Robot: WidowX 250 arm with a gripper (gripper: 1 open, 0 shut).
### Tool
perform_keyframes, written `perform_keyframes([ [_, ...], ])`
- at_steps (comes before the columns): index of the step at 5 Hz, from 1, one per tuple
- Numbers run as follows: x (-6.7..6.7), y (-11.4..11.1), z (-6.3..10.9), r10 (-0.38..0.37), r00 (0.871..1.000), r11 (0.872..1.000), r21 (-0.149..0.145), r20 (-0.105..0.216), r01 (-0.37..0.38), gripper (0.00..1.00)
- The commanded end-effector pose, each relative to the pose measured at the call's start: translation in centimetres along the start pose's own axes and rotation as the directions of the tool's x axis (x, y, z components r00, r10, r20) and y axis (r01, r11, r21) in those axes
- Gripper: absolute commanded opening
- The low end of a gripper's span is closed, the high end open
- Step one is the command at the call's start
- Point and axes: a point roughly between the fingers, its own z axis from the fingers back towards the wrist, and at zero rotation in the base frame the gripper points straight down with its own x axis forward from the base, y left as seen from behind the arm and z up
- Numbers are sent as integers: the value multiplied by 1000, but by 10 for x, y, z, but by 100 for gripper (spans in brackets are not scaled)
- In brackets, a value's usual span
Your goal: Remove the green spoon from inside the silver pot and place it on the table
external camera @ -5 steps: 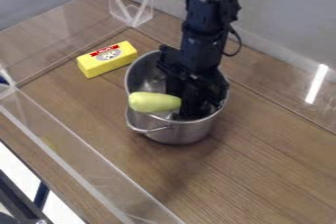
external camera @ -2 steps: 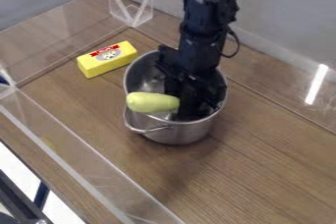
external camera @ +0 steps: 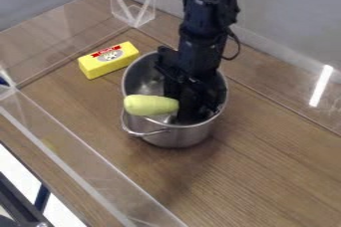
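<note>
The silver pot (external camera: pixel 163 133) stands in the middle of the table (external camera: pixel 273 166). My black gripper (external camera: pixel 189 96) points straight down into it, fingertips hidden below the rim. The green spoon (external camera: pixel 151 104) shows as a thick yellow-green handle lying almost level over the pot's left rim, its right end meeting the fingers. The gripper is shut on that end. The spoon's grey end is hidden behind the fingers.
A yellow rectangular block (external camera: pixel 107 60) with a red mark lies on the table just left of the pot. Clear plastic walls (external camera: pixel 80 176) edge the tabletop at the front, and a clear stand (external camera: pixel 132 10) sits at the back.
The spoon's handle and the pot's near rim have shifted slightly to the left. The arm has shifted slightly left too, still shut.
</note>
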Motion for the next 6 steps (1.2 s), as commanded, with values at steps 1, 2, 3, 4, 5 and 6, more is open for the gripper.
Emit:
perform_keyframes([
  [1,-9,10,-1,8,1000,1000,23,-1,-8,0],
  [2,-11,11,-1,6,1000,1000,29,5,-6,0],
  [3,-13,12,-2,5,1000,999,33,13,-5,0],
  [4,-15,13,-3,4,1000,999,36,21,-5,0],
  [5,-16,14,-4,3,1000,999,39,29,-4,0],
  [6,-18,14,-6,1,999,999,41,36,-2,0],
])
